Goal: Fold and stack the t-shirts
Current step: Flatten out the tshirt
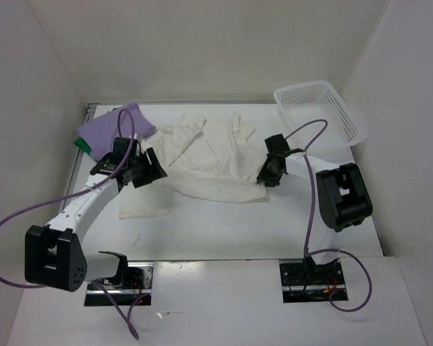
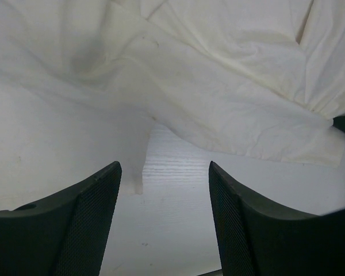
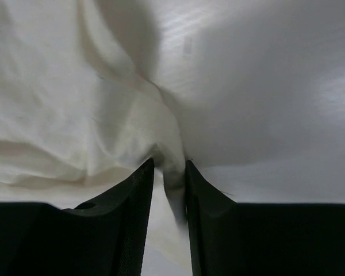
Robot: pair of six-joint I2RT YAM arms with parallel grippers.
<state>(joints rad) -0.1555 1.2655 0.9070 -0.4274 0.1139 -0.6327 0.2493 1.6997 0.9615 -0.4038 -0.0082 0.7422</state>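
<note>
A cream t-shirt lies spread and rumpled across the middle of the table. At the back left, a folded lavender t-shirt rests on a green one, of which only a corner shows. My left gripper sits at the cream shirt's left side. In the left wrist view this gripper is open over bare table, with the cream cloth just ahead of the tips. My right gripper is at the shirt's right edge. Its jaws stand narrow, with a bunched fold of the cream cloth pinched between them.
A white mesh basket stands at the back right corner. White walls close in the table on the left, back and right. Purple cables loop from both arms over the near part of the table.
</note>
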